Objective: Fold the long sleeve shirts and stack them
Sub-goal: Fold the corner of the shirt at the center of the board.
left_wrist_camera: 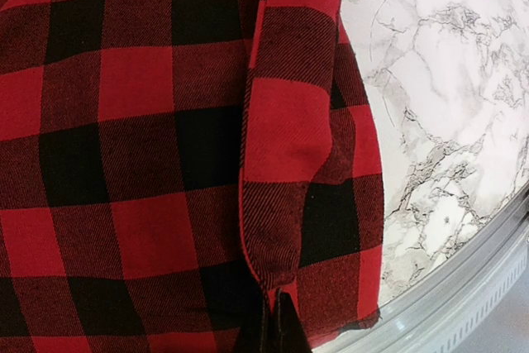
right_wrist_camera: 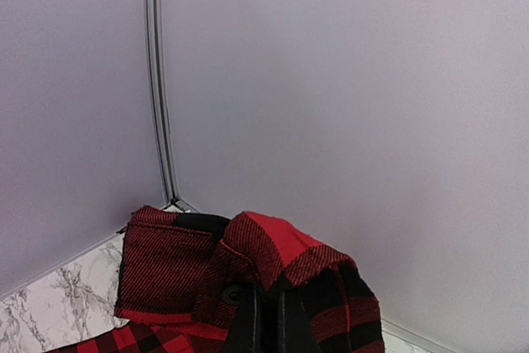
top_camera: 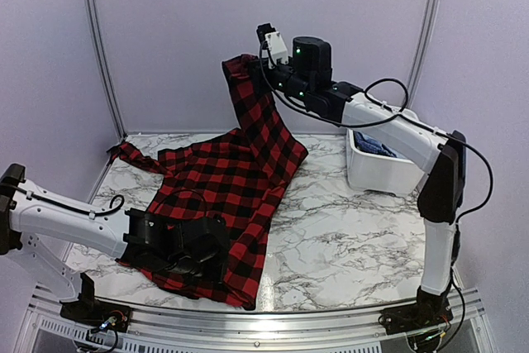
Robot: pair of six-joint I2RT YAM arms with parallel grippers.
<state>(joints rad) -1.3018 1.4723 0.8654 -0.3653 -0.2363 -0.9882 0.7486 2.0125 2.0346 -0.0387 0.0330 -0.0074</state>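
Note:
One of the long sleeve shirts, a red-and-black check flannel (top_camera: 215, 183), lies spread over the left half of the marble table (top_camera: 347, 237). My right gripper (top_camera: 254, 68) is high above the back of the table, shut on a cuff end with a dark button (right_wrist_camera: 231, 293), and a strip of the shirt hangs from it down to the table. My left gripper (top_camera: 207, 264) sits low at the shirt's near edge. In the left wrist view its fingers (left_wrist_camera: 279, 328) are shut on a fold of the flannel (left_wrist_camera: 281, 171). Dark blue cloth (top_camera: 376, 148) lies in the tub.
A white plastic tub (top_camera: 376, 173) stands at the back right of the table, under my right forearm. Grey walls close in the back and sides. A metal rail (top_camera: 264, 320) runs along the near edge.

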